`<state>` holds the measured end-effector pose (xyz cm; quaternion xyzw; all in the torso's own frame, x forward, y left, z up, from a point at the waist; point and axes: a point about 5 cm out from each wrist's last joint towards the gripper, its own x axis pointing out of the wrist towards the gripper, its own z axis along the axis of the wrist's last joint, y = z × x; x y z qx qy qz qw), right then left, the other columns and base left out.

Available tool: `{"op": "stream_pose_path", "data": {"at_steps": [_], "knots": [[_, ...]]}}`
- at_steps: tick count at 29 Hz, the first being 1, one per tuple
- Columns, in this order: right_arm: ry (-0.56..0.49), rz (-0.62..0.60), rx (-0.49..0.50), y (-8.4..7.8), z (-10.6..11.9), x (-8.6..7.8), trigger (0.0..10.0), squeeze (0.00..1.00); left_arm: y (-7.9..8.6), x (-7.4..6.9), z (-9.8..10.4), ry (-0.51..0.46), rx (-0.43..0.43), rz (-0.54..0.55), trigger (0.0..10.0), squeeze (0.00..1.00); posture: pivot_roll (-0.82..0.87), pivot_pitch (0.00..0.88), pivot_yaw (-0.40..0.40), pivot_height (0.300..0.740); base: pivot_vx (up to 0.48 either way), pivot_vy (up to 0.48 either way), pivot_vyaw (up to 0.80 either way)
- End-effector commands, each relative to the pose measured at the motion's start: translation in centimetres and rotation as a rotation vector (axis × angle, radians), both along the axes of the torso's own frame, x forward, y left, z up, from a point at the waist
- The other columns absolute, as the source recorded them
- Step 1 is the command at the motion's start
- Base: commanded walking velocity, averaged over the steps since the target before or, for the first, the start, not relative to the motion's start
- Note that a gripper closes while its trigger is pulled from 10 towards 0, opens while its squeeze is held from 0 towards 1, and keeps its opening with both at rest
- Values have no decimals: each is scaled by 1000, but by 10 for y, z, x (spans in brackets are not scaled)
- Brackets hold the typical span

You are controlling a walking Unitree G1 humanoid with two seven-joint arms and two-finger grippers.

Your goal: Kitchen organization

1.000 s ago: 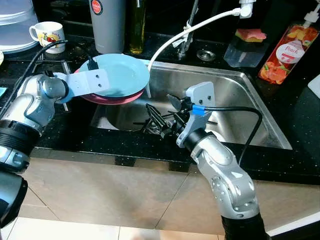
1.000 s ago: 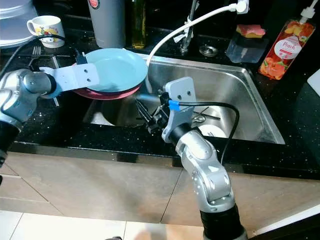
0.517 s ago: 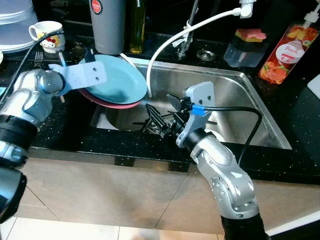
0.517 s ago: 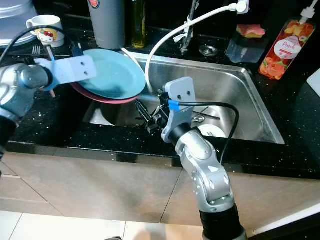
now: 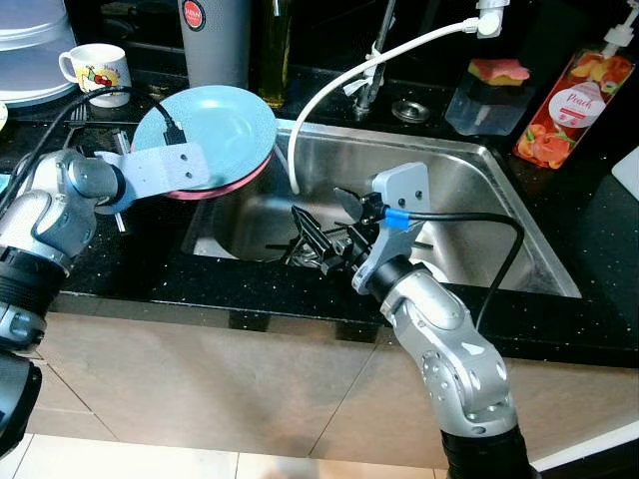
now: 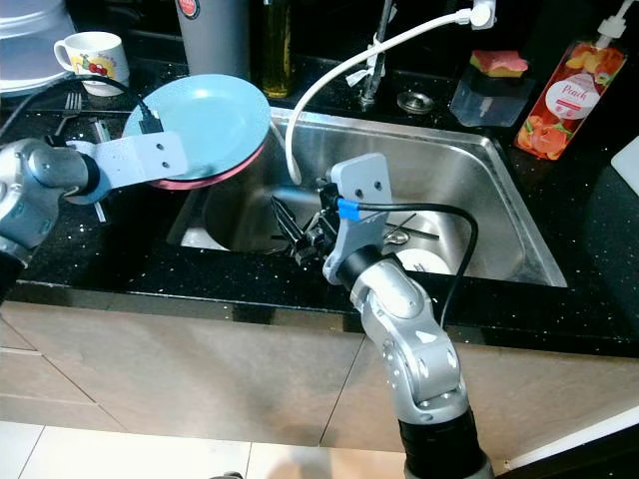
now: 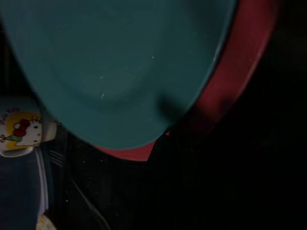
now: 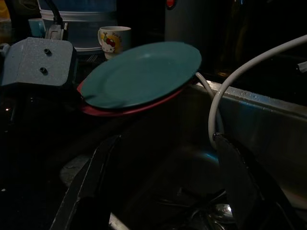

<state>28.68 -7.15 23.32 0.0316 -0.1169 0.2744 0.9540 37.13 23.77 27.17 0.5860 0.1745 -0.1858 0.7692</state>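
A teal plate (image 5: 210, 125) lies stacked on a pink plate (image 5: 238, 178). My left gripper (image 5: 178, 140) is shut on the near rim of both and holds them above the black counter, partly over the sink's left edge. In the left wrist view the teal plate (image 7: 120, 62) sits over the red-pink plate (image 7: 240, 67). My right gripper (image 5: 324, 239) hangs over the near left part of the sink, open, with nothing between its fingers (image 8: 91, 187). Its wrist view looks across at the teal plate (image 8: 144, 72).
A cartoon mug (image 5: 95, 70) and a white stack (image 5: 30, 50) stand at the back left, a grey canister (image 5: 215, 45) and a bottle (image 5: 275, 50) behind the plates. A white hose (image 5: 329, 90) arcs from the tap into the sink. A peach soap bottle (image 5: 569, 100) stands back right.
My left arm has carried the two plates left and back, still partly over the sink's left edge, tilting them on the way. The right arm has not moved.
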Motion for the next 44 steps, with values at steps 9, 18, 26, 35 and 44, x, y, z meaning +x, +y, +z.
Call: {"op": "stream_pose_path", "data": {"at_steps": [9,18,26,35,44], "knots": [[-2,-6,11,-3,1,0,10000,0,26,-7,2,48,-112,218,10000,0,282,65,-87,740,0,0,0],[-2,-6,12,-2,1,0,10000,0,23,-11,9,60,-100,216,10000,0,280,62,-85,740,0,0,0],[-5,-4,11,-2,1,-1,10000,0,18,-36,25,113,-40,116,10000,0,285,53,-85,740,0,0,0],[-6,1,12,-2,1,0,10000,0,15,-39,35,60,-57,90,10000,0,289,45,-88,740,0,0,0],[-8,-7,13,-2,1,0,10000,0,-8,-16,60,-225,-191,30,10000,0,282,45,-84,740,0,0,0]]}}
